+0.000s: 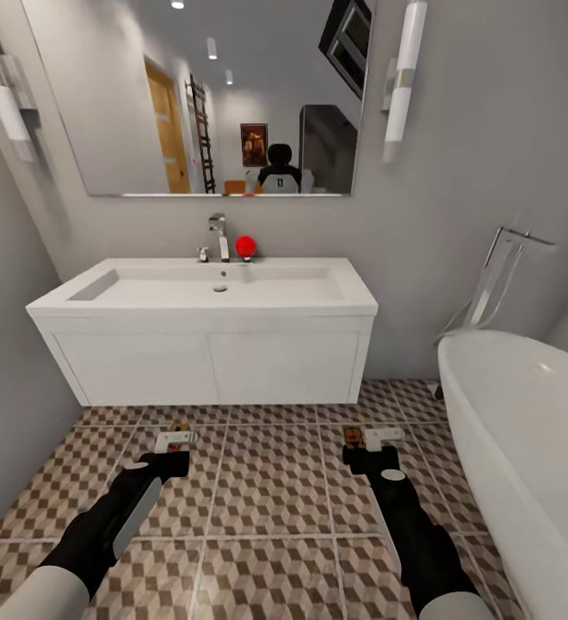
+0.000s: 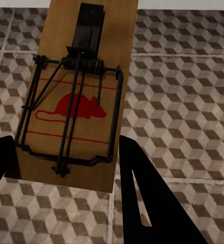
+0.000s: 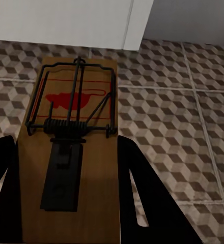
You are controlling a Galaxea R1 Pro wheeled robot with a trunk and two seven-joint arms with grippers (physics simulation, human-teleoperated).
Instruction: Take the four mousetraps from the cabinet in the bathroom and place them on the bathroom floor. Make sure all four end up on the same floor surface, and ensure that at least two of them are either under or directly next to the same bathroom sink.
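Observation:
Each of my grippers holds one mousetrap well above the bathroom floor (image 1: 267,482), in front of the white sink (image 1: 202,297). In the left wrist view the left gripper (image 2: 66,170) is shut on a wooden mousetrap (image 2: 74,101) with a red mouse mark, its black fingers (image 2: 142,198) on both long edges. My right gripper (image 3: 66,188) is shut the same way on a second mousetrap (image 3: 74,137), close to the vanity's white base. In the head view the left gripper (image 1: 174,441) and right gripper (image 1: 377,437) hang low, about two tiles apart. The cabinet is out of view.
A big white bathtub (image 1: 525,430) fills the right side, with a chrome floor faucet (image 1: 499,275) behind it. A grey wall (image 1: 9,362) closes the left. A chrome faucet (image 1: 220,234) and a red ball-like object (image 1: 246,246) sit on the sink under a wide mirror (image 1: 215,95).

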